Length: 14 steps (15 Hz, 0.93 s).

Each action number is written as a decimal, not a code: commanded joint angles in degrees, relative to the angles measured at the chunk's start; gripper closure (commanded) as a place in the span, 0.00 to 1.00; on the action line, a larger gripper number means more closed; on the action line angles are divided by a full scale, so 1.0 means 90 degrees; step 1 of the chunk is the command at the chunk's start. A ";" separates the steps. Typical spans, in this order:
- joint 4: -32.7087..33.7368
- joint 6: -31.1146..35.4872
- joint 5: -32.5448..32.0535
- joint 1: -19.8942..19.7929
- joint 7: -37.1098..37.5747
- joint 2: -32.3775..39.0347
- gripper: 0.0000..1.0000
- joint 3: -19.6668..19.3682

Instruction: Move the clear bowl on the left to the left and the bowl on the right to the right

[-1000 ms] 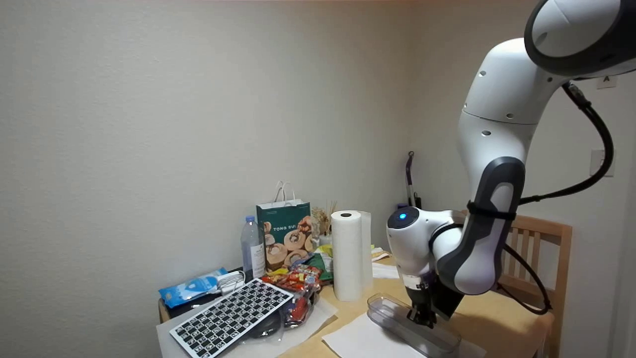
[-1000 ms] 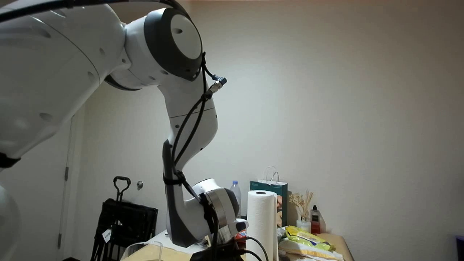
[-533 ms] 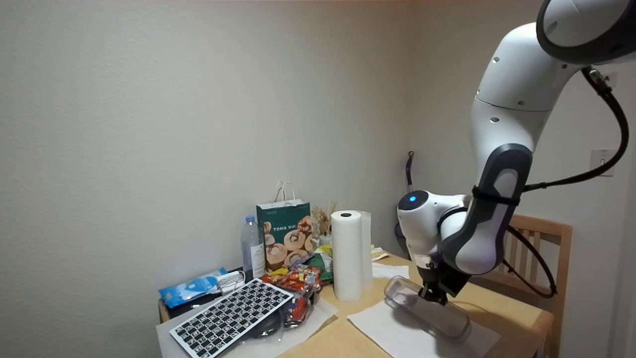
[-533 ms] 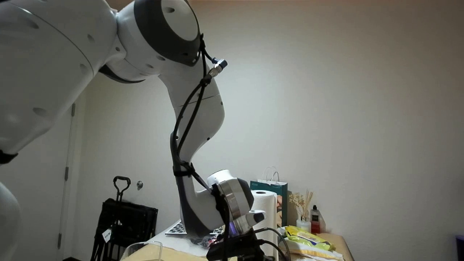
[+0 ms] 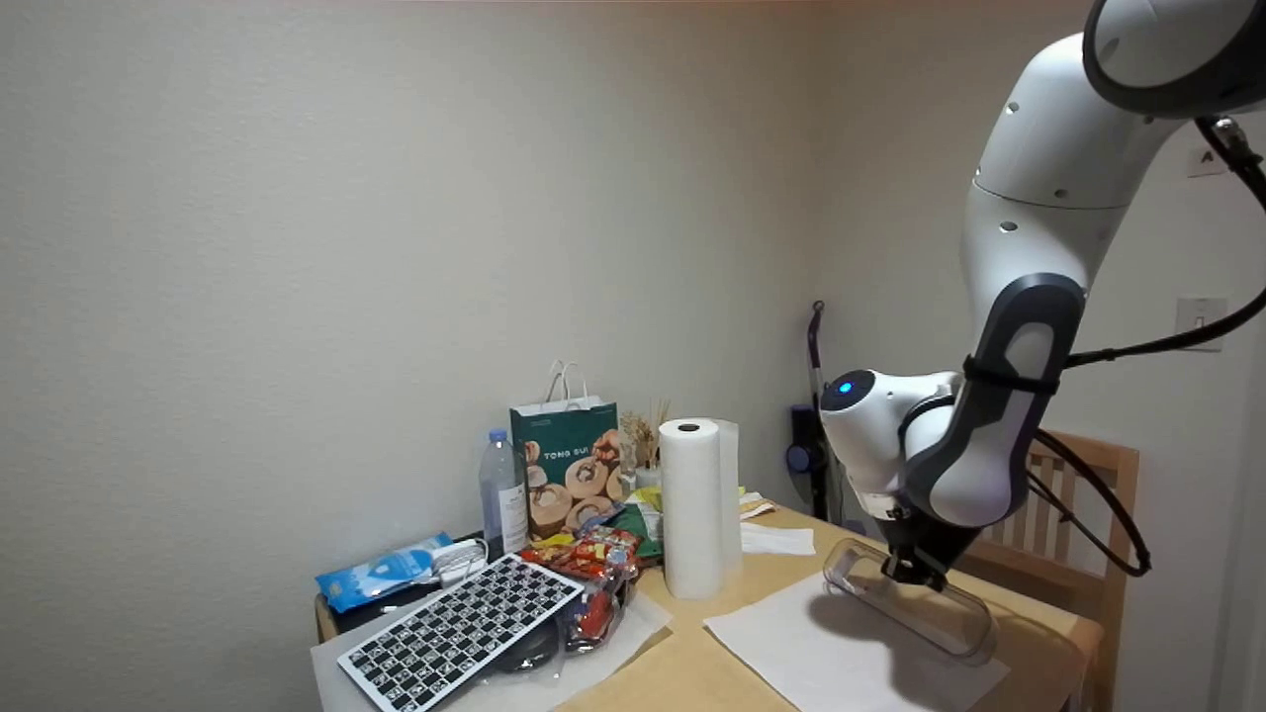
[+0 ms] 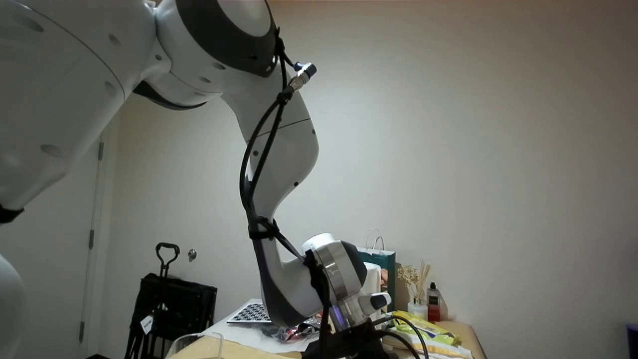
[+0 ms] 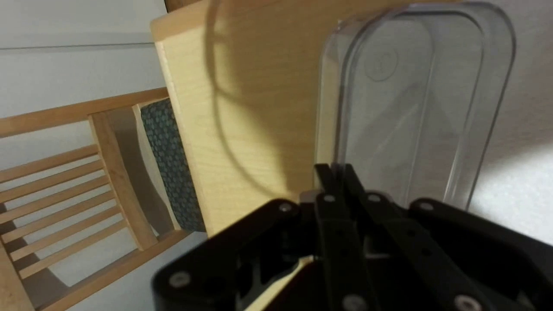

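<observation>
A long clear bowl [image 5: 945, 618] with rounded corners hangs over the table, and its shadow falls on white paper apart from it. My gripper [image 5: 915, 571] is shut on one long side of its rim. In the wrist view the fingertips [image 7: 323, 172] pinch the wall of the clear bowl [image 7: 389, 112], one inside and one outside; nothing shows inside it. Another clear bowl [image 6: 221, 344] stands at the bottom of an exterior view, mostly cut off by the frame edge. Which bowl is the left one and which the right I cannot tell.
A paper towel roll [image 5: 690, 514] stands behind the white paper [image 5: 791, 643]. Farther left are a checkered board [image 5: 460, 633], snack packets [image 5: 593, 554], a bottle [image 5: 502, 494] and a green paper bag [image 5: 566, 465]. A wooden chair [image 7: 112, 172] sits beyond the table edge.
The arm has carried the held bowl up and to the right in one exterior view, away from the paper towel roll. The grip on the rim stays. The bowl at the frame edge has not moved.
</observation>
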 commanded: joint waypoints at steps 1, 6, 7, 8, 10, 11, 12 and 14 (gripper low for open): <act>-0.0197 -0.0286 0.0040 -0.0083 -0.0177 -0.0333 0.99 0.0103; -0.0023 0.0003 0.0330 -0.0158 -0.0375 0.0080 0.99 0.0478; 0.0044 0.0020 0.0533 -0.0199 -0.0492 0.0205 0.99 0.0618; 0.0105 0.0008 0.0690 -0.0203 -0.0574 0.0288 0.99 0.0703; 0.0249 0.0018 0.1009 -0.0188 -0.0860 0.0428 0.99 0.0822; 0.0317 -0.0014 0.1181 -0.0172 -0.1065 0.0461 0.99 0.0866; 0.0397 -0.0027 0.1345 -0.0149 -0.1246 0.0509 0.99 0.0897; 0.0596 -0.0083 0.1765 -0.0089 -0.1635 0.0606 0.99 0.1009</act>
